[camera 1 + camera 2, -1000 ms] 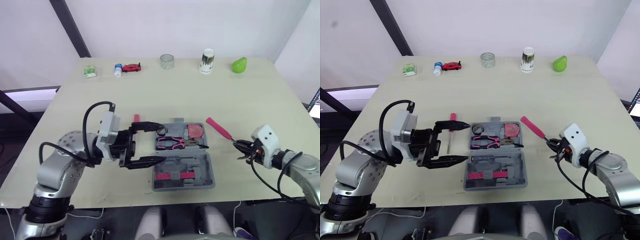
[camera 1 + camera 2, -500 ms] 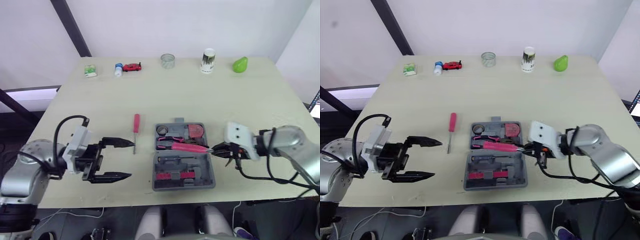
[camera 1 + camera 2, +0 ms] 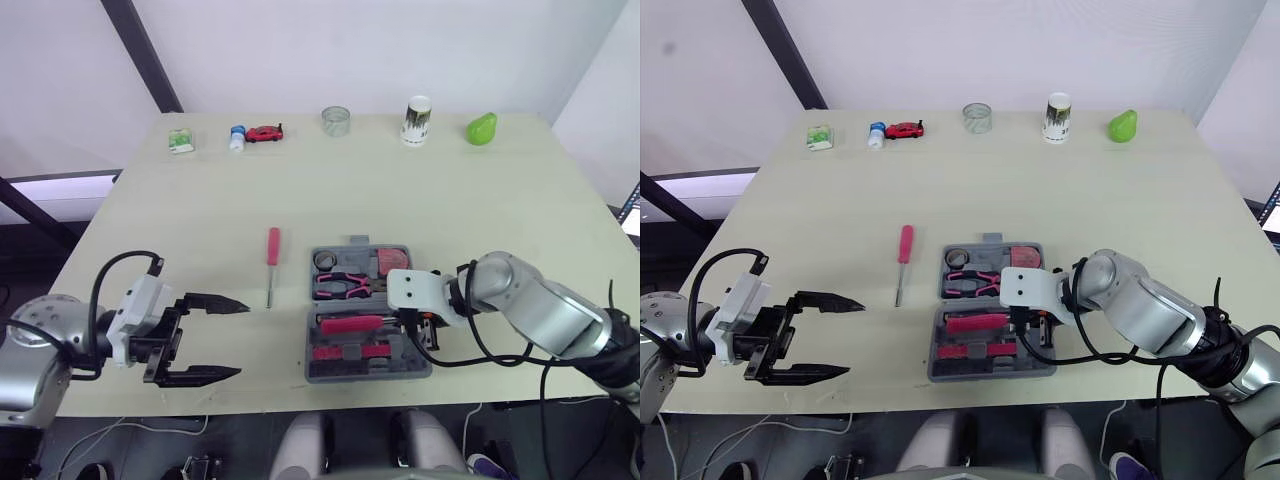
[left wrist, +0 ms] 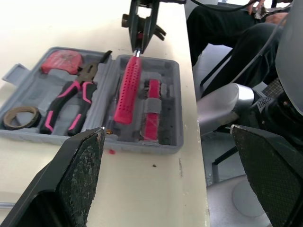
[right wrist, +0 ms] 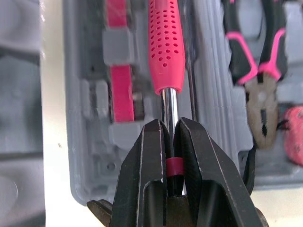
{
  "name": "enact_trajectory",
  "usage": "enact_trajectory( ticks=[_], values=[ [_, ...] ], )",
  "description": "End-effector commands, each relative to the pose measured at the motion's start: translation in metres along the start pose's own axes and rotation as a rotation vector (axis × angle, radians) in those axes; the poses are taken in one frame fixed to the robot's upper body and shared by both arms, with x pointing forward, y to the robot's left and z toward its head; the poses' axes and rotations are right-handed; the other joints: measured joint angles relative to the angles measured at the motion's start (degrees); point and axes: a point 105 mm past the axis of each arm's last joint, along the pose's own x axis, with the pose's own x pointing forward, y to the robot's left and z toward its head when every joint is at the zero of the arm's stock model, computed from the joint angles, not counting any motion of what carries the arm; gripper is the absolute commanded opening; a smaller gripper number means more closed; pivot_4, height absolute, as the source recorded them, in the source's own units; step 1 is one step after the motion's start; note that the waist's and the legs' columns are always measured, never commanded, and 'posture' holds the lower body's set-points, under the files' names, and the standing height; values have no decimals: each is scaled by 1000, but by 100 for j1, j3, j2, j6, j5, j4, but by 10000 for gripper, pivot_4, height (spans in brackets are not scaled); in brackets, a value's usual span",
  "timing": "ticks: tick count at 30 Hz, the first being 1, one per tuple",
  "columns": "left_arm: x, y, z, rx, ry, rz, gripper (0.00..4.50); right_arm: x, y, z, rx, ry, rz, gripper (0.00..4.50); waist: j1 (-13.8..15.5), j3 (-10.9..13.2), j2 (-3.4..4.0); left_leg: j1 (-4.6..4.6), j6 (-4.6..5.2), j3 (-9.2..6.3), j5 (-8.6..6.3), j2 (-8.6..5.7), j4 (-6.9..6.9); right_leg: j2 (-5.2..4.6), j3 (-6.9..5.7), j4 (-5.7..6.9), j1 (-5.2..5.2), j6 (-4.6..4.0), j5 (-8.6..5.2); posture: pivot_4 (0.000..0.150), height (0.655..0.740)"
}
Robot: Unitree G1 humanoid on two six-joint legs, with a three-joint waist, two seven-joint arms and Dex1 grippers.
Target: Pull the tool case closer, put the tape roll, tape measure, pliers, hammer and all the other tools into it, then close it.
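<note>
Your right hand (image 5: 169, 130) was clamped on the bare steel shank of the pink-handled hammer (image 5: 166, 47), just behind the handle. The handle lay straight ahead of its fingers, over one half of the open tool case (image 3: 420, 355). The tool looked light and rigid. Its polished shank seemed slippery, so the perforated handle would likely have given you a surer hold. That handle was bright pink and dotted with holes, the shank chrome with a pink band. Your left hand (image 3: 240, 338) stood wide and empty, a red screwdriver (image 3: 272, 250) on the tabletop (image 3: 450, 190) just ahead of its fingertips.
</note>
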Motion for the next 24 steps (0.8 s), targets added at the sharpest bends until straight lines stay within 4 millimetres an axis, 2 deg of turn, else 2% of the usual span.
enact_trajectory(
  ticks=[1, 6, 17, 24],
  values=[
    [-1, -7, 4, 54, 21, -70, 45000, -1, -2, 10, -45, 6, -29, 587, -7, 0, 0, 0, 0, 0, 0, 0, 0, 1, 0, 0, 0, 0, 0, 1500, 7400],
    [-1, -6, 5, 63, 4, -61, 45000, 7, 1, 12, -60, 36, -11, 587, -11, 0, 1, 1, 0, 0, 0, 1, 0, 4, 0, 1, 0, 0, 0, 1500, 7400],
    [0, -4, 10, 72, -15, -50, 45000, 20, 3, 32, -83, -1, 8, 587, -18, 0, 0, 1, 0, -1, 0, 1, 0, 5, -2, 2, 0, 0, 0, 1500, 7400],
    [0, -2, 13, 77, -19, -47, 45000, 24, 4, 34, -79, -6, 14, 587, -45, 0, 1, 2, 0, -2, 0, 3, -1, 10, -2, 4, -1, 0, 0, 1500, 7400]
  ],
)
